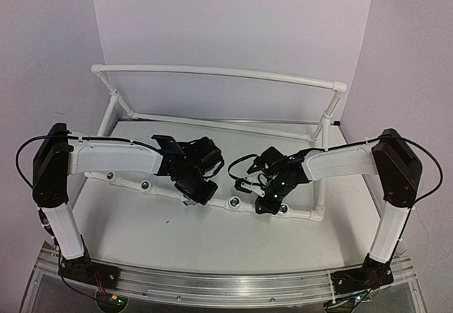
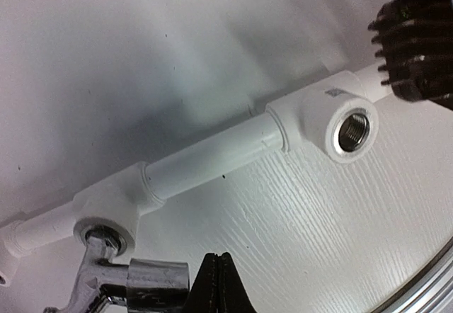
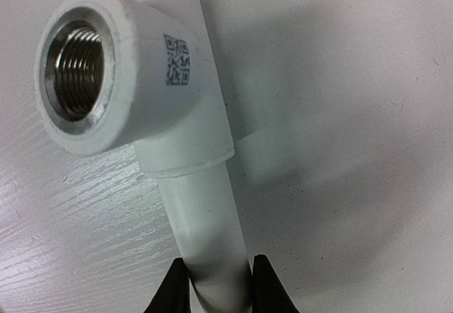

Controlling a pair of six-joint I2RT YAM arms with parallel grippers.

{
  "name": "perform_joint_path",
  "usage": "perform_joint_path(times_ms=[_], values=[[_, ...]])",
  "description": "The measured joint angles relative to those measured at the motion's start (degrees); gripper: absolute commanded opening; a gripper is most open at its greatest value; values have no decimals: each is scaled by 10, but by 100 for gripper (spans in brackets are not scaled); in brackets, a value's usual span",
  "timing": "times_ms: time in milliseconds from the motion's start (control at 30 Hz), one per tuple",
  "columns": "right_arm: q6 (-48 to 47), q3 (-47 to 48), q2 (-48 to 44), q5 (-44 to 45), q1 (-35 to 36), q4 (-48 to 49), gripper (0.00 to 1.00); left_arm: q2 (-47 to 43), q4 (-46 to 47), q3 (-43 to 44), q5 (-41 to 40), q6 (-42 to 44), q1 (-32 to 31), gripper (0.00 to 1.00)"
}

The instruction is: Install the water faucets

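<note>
Two: left hand [image 2: 218,285] shut (faucet [image 2: 148,282] beside); right hand [image 3: 216,285] clamps pipe [image 3: 204,214], clear of table edge [image 1: 226,280].

Left gripper [image 2: 220,285] fully closed; right gripper [image 3: 216,285] in narrow grip.

Left hand [image 1: 192,197] and right hand [image 1: 264,205] overlap pipe [image 1: 127,183].
</note>
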Motion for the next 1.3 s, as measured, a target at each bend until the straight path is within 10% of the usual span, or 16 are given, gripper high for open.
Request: perform_joint_path(times_ms=[667, 1300], values=[[0, 1, 1, -2, -1, 4, 7, -24, -139, -42, -66, -119, -22, 2], [0, 1, 1, -4, -2, 3, 7, -23, -67, -27, -107, -103, -29, 3]])
